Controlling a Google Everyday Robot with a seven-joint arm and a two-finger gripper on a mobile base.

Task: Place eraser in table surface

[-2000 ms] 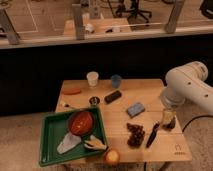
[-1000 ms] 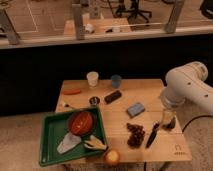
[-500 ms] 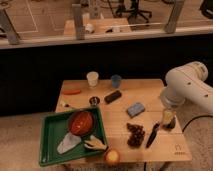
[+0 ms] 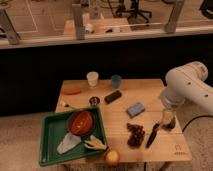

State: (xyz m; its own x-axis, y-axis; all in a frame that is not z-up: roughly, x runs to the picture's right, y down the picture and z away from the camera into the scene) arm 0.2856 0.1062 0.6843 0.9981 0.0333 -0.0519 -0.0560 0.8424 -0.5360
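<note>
One high view, angled down over table surface (image 4: 150,89), gripper (image 4: 168,121) near right edge

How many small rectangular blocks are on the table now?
2. The black eraser lies at the middle of the table; the blue-grey block lies right of it, nearer the front. The gripper hangs above the right edge; the arm could hide more.

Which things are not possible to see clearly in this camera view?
- Arm: its base is cut off by the right edge of the camera view.
- Gripper, over the table surface's right side beside the knife: it hides the wood beneath.
- Pale item in the green tray: too blurred to identify.
- White cup: contents too small to see.
</note>
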